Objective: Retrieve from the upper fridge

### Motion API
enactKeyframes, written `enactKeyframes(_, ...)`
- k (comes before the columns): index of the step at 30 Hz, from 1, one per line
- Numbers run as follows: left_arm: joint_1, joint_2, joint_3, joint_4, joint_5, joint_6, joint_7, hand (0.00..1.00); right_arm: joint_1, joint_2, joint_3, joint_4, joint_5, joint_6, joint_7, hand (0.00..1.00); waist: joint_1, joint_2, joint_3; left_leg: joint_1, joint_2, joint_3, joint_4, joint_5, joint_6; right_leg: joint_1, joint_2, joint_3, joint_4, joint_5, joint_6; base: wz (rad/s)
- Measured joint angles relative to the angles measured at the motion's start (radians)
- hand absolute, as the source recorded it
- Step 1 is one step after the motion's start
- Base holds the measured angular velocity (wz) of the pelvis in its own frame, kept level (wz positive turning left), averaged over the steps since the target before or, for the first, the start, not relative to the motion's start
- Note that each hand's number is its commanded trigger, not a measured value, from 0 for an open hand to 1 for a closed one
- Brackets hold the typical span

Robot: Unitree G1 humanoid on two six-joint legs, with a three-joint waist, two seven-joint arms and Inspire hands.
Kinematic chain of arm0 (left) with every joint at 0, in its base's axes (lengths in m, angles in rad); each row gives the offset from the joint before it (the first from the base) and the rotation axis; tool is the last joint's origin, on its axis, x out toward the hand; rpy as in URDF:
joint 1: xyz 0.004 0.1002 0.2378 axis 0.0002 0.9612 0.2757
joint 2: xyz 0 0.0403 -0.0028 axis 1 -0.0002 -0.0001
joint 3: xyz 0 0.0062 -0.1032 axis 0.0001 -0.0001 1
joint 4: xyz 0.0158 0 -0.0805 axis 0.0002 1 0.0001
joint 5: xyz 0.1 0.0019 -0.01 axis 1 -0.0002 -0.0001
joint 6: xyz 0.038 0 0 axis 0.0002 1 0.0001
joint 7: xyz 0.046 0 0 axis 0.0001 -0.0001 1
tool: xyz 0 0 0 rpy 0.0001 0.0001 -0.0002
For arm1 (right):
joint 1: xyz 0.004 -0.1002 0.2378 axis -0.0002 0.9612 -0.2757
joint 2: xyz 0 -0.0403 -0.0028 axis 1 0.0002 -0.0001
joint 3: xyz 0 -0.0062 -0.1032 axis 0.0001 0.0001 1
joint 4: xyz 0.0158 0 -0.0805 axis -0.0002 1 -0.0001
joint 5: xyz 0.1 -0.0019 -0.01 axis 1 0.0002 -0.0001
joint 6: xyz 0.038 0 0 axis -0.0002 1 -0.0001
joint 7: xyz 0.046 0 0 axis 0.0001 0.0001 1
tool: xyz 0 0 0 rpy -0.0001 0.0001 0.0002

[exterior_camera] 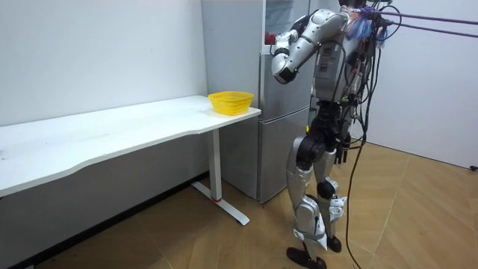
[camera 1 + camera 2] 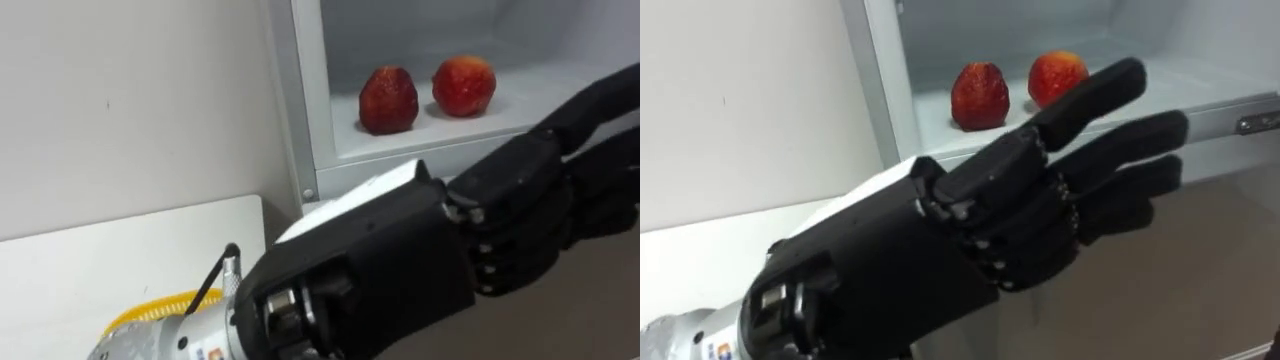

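Two red fruits, one (image 2: 388,100) to the left and one (image 2: 464,85) to the right, lie side by side on the white shelf (image 2: 430,130) of the open upper fridge (image 1: 280,134). My left hand (image 2: 400,260) is raised in front of the shelf, a little below and short of the fruits. Its fingers are straight and it is open, holding nothing. In the right eye view its fingertips (image 2: 1120,80) overlap the right fruit (image 2: 1057,75). In the room view I stand facing the fridge, and my right hand (image 1: 341,155) hangs by my hip.
A white table (image 1: 112,131) stands against the wall to the left of the fridge. A yellow basket (image 1: 230,101) sits at its end nearest the fridge, below my left forearm. The fridge's grey frame (image 2: 300,120) borders the opening on the left.
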Motion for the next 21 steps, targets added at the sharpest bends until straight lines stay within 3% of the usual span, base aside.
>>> enactKeyframes(6,-0.003,-0.011,-0.014,0.000,0.014,-0.001,0.002,0.00,0.007,-0.001,0.016,-0.003,0.027,-0.003,-0.004,0.00,-0.002,0.003,-0.0045,0.008,0.002,0.009,0.000,0.000,0.000,0.001,0.002,0.017,0.000,0.001,-0.001,-0.08)
enactKeyframes(11,-0.019,-0.021,-0.026,-0.004,0.155,-0.003,0.028,0.00,0.016,-0.001,0.018,-0.004,0.031,-0.006,-0.026,0.00,-0.001,0.009,-0.0113,0.010,0.001,0.011,-0.001,0.000,0.000,0.001,0.002,0.023,0.000,0.001,-0.001,-0.04)
enactKeyframes(13,-0.019,-0.038,-0.027,-0.004,0.219,-0.003,0.045,0.00,0.017,-0.001,0.018,-0.003,0.032,-0.006,-0.033,0.00,-0.001,0.011,-0.0132,0.012,0.002,0.011,-0.001,0.000,0.000,0.002,0.002,0.023,0.001,0.001,-0.001,0.00)
enactKeyframes(21,-0.019,-0.061,-0.035,-0.004,0.318,-0.009,0.079,0.00,0.017,0.000,0.018,-0.004,0.034,-0.022,-0.044,0.00,0.000,0.005,-0.0162,0.015,0.004,0.011,0.000,0.000,0.000,0.003,0.003,0.021,0.004,0.002,-0.003,0.00)
